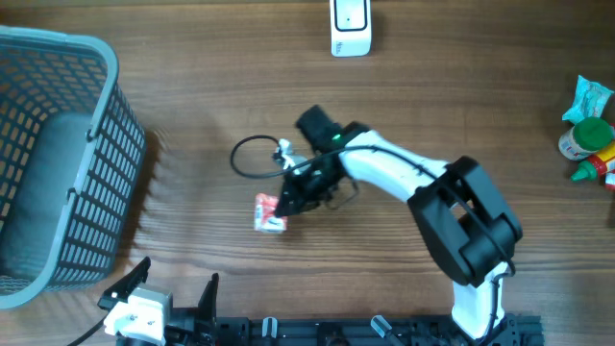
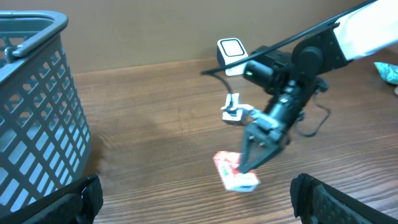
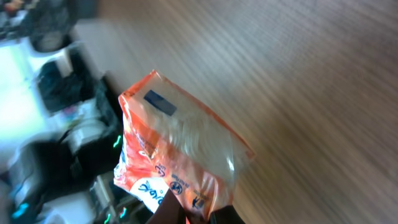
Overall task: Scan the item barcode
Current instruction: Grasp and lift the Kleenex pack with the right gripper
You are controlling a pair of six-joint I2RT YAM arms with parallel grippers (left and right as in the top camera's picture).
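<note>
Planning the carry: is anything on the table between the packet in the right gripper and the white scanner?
Nothing visible does. The right gripper is shut on the orange packet, and only bare tabletop lies between it and the white scanner; the basket stands off to the side.

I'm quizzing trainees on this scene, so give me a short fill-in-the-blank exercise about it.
The right hand grips the orange packet; the left hand grips ___.
The grey basket stands at the overhead view's ___ edge.
The white scanner stands at its ___ edge.
Missing: nothing; left; top.
</note>
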